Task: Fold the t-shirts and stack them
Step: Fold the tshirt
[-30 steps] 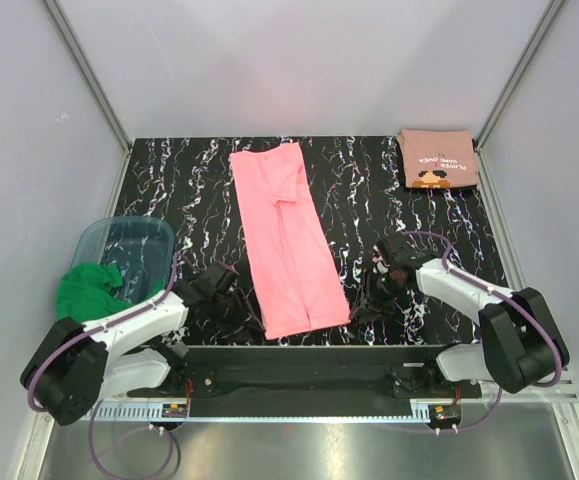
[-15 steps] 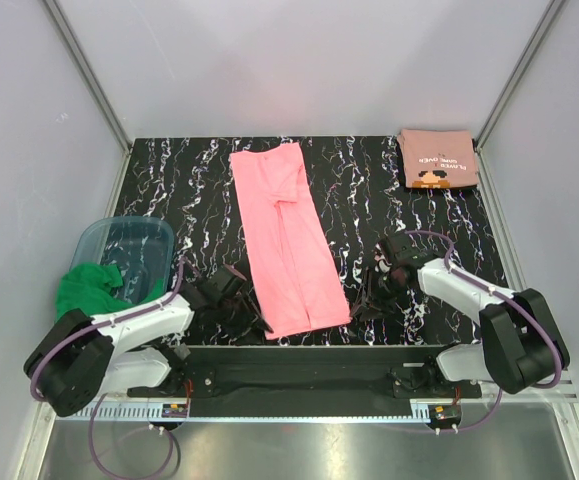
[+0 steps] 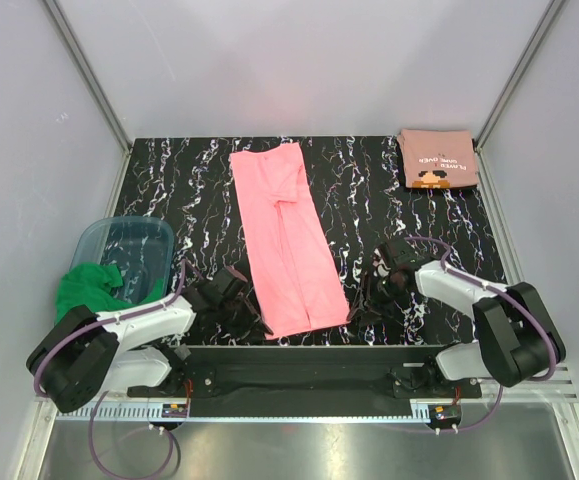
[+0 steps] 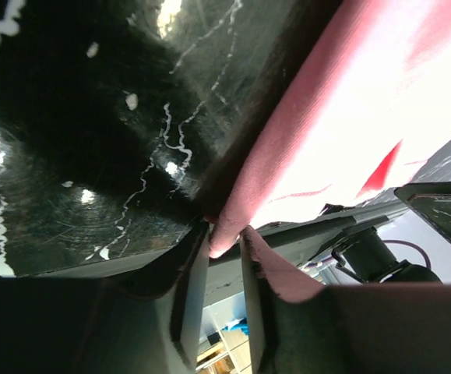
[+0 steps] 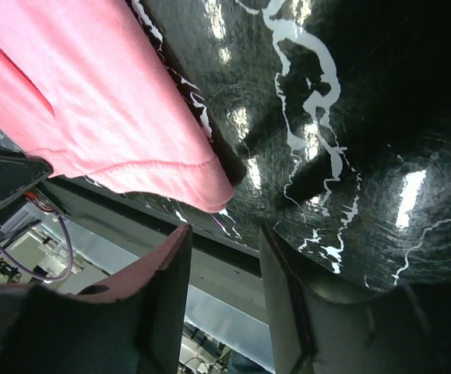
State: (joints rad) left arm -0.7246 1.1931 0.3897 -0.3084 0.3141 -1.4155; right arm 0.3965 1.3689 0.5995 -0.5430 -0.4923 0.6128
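**Pink tee is one floppy strip, near corners are looking like the spot to grab**

The pink t-shirt (image 3: 287, 240) is lying down the middle of the counter (image 3: 179, 190) as a long narrow strip, with its near end right by the front edge. It's looking thin, light and totally limp, so I'm guessing it's going to sag and drag instead of holding any shape. Lifting it by one corner alone would probably twist it. The best hold is looking like the two near hem corners, one per arm, then carrying them toward the far end to halve it.

The left end effector (image 4: 223, 245) is sitting at the near-left corner, fingers nearly together with the cloth tip poking in between them. Can't tell if it's truly pinching. The right end effector (image 5: 225, 238) is hanging open just short of the near-right corner, holding nothing.

The salmon t-shirt (image 3: 437, 160) is sitting folded in the far right corner, well apart, with bare counter in between for carrying the pink one over. The clear tub (image 3: 129, 235) with green cloth (image 3: 89, 285) is crowding the left arm, and the side walls are boxing in both elbows
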